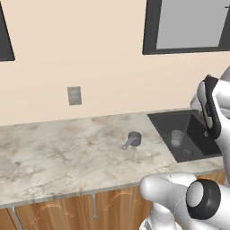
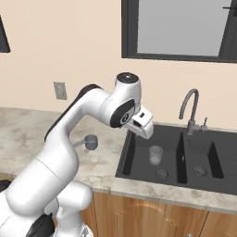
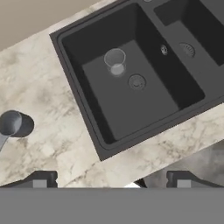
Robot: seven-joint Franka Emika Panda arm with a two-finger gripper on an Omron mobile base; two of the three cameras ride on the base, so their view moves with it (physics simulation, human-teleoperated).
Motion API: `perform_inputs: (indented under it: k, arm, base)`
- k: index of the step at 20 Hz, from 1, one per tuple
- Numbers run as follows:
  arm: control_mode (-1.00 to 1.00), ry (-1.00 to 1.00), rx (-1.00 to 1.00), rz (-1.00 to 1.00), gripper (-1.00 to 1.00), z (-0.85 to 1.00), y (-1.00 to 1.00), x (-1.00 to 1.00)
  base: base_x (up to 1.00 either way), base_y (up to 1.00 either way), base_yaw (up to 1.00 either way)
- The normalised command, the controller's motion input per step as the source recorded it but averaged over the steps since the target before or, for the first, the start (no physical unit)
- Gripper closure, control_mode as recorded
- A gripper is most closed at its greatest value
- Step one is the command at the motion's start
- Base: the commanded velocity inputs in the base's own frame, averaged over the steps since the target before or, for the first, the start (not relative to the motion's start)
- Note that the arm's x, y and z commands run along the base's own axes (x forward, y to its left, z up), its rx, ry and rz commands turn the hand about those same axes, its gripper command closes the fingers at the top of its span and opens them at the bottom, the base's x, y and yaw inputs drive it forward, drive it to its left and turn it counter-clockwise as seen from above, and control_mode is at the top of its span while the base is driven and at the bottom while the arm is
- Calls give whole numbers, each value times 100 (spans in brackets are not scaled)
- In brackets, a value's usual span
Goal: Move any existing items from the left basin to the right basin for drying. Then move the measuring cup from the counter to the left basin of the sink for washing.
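The pale grey cup (image 3: pixel 115 61) stands upright in the left basin (image 3: pixel 131 105), just beside the drain — so the first job is not yet done. The right basin (image 2: pixel 203 159) holds nothing that can be made out. The measuring cup (image 1: pixel 133 140) sits on the counter (image 1: pixel 54 152), a little left of the sink (image 2: pixel 139 173), handle pointing away from it; that second move is untouched too. Above the near rim of the sink hangs the gripper (image 3: pixel 111 179), fingers spread wide, holding nothing. Judging from that, it's lining up for the pale grey cup.

Outward now — marbled stone top, wooden cabinet fronts (image 2: pixel 152 215) below, an arched tap (image 2: pixel 190 109) behind the basins, a wall socket (image 1: pixel 74 95) and a dark-framed window (image 2: pixel 180 30) on the beige wall.
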Motion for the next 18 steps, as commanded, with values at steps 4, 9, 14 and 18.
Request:
perform_inputs:
  k: [4, 9, 14, 18]
  arm:
    - [-100, 6, 0, -16, -100, -27, -46, 25]
    - [-100, 1, 0, -13, -100, -42, -35, 46]
    - [-100, 0, 0, -8, -100, -43, -26, 45]
    - [-100, 0, 0, -8, -100, -46, -13, 36]
  base:
    - [0, 0, 0]
    - [0, 0, 0]
    - [0, 0, 0]
    - [0, 0, 0]
